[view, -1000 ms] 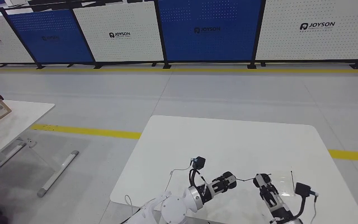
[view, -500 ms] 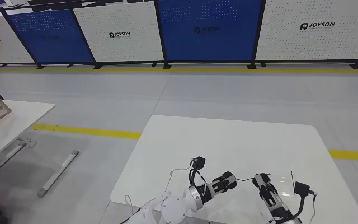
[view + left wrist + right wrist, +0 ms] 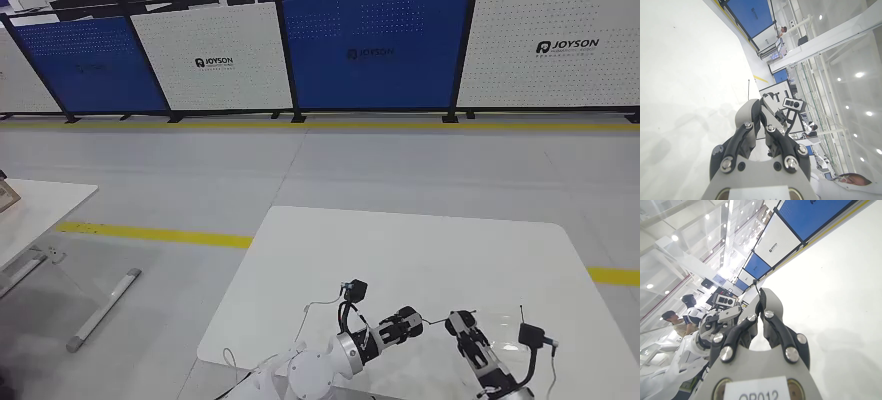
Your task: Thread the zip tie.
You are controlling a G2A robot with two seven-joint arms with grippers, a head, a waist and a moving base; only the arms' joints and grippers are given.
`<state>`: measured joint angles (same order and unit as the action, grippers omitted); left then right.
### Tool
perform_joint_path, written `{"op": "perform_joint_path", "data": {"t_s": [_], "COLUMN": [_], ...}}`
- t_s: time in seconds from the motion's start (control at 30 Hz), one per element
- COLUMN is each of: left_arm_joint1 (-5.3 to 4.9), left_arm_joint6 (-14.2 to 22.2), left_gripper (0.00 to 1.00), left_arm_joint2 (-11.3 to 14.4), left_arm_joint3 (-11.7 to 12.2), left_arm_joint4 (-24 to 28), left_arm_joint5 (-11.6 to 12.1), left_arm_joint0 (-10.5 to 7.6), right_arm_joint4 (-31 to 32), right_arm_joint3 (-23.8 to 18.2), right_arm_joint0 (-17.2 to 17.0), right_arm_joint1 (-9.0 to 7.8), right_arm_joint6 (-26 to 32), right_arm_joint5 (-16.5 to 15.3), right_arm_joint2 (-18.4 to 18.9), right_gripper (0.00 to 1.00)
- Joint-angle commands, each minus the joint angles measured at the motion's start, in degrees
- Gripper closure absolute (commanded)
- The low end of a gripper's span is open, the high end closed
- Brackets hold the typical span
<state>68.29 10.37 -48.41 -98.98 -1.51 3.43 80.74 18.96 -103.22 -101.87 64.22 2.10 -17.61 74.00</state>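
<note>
The right pincer (image 3: 760, 298) was pinched shut on the zip tie (image 3: 757, 288), gripping it just behind the small square head (image 3: 754, 281), which poked out past its tips. The left pincer (image 3: 759, 106) faced it tip to tip, near but apart, and was also closed tight. Whether it had the tie's other end I could not tell, though from above a thin dark strand (image 3: 435, 322) ran across the gap between the two tips, over the table (image 3: 400, 250). The opening in the head looked tiny and the tie limp. The likeliest failure was therefore the free end glancing off the head's side instead of entering, caused by a slight tilt of either wrist. Pushing on regardless could buckle the tie or pry it out of the grip, dropping it below the pincers.
</note>
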Motion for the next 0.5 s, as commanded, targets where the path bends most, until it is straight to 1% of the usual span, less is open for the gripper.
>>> {"op": "perform_joint_path", "data": {"t_s": [0.0,0.2,0.37,0.47], "left_arm_joint1": [0.0,0.0,0.0,0.0], "left_arm_joint6": [0.0,0.0,0.0,0.0], "left_gripper": [1.0,1.0,1.0,1.0], "left_arm_joint2": [0.0,0.0,0.0,0.0], "left_arm_joint3": [0.0,0.0,0.0,0.0], "left_arm_joint4": [0.0,0.0,0.0,0.0], "left_arm_joint5": [0.0,0.0,0.0,0.0], "left_arm_joint0": [0.0,0.0,0.0,0.0], "right_arm_joint4": [-1.2,-2.6,-2.9,-4.4], "right_arm_joint3": [0.5,1.1,0.6,0.5], "right_arm_joint0": [0.5,0.4,-0.4,-0.9], "right_arm_joint1": [0.11,0.22,0.33,0.48], "right_arm_joint6": [0.5,1.1,1.5,1.2], "right_arm_joint5": [-0.1,-1.5,-0.7,-0.9], "right_arm_joint2": [-0.1,0.3,0.3,0.2], "right_gripper": [1.0,1.0,1.0,1.0]}}
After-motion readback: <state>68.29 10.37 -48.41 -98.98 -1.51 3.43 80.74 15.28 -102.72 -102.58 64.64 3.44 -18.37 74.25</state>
